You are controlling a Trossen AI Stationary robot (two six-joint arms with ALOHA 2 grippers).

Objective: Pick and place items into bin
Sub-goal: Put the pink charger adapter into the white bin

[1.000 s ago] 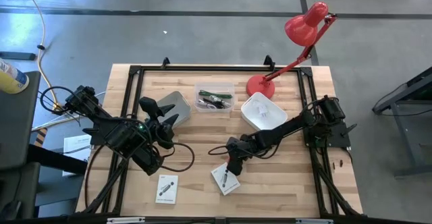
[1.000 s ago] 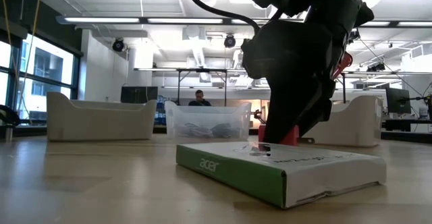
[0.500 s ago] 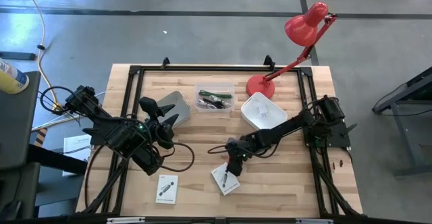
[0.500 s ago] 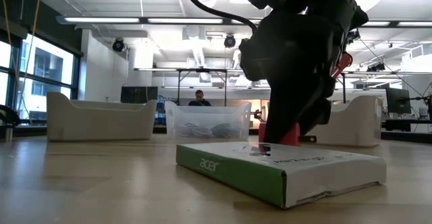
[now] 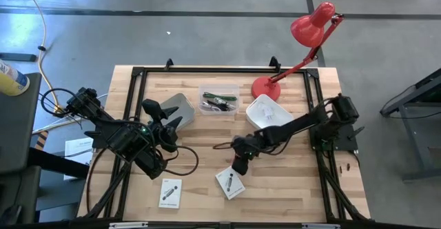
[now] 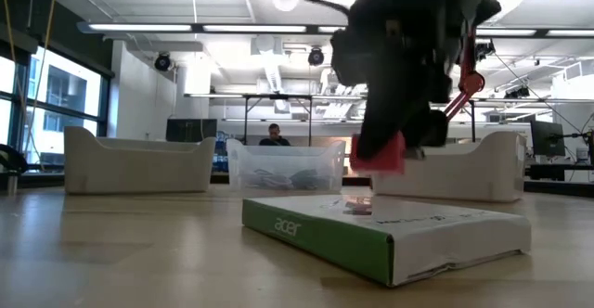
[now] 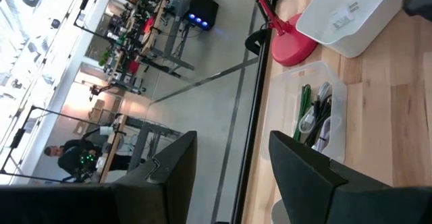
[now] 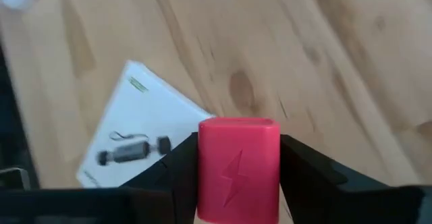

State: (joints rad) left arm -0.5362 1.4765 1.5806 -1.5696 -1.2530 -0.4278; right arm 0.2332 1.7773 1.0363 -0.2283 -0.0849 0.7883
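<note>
The green edge of the flat white box (image 6: 380, 237), lying at the lower middle of the low view, carries the word "acer" in white letters. The pink piece (image 8: 237, 168), at the bottom middle of the right wrist view, bears an embossed lightning-bolt sign. Print elsewhere is too small to read.

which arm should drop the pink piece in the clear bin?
Right. The right gripper already holds the pink piece, lifted above the white card. The left gripper is open beside the grey bin, holding nothing.
</note>
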